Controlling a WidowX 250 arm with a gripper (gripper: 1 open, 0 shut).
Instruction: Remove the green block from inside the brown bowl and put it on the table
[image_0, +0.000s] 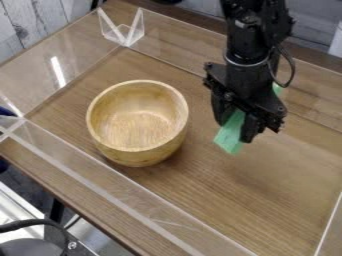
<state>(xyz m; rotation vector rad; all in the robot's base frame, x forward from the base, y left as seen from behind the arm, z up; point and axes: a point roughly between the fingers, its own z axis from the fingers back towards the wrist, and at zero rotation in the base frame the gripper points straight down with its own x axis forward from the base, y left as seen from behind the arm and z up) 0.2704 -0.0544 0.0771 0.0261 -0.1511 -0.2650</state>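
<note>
The green block (233, 133) hangs tilted between the black fingers of my gripper (241, 118), which is shut on its upper part. Its lower end sits just above the table (201, 195), to the right of the brown bowl (138, 122). The bowl is round, light tan wood, and nothing shows inside it. A clear gap separates the block from the bowl's right rim. The black arm rises from the gripper toward the top of the view.
Low clear acrylic walls (94, 185) run along the table's edges, with a folded clear corner piece (123, 28) at the back left. Open wood surface lies in front of and to the right of the gripper.
</note>
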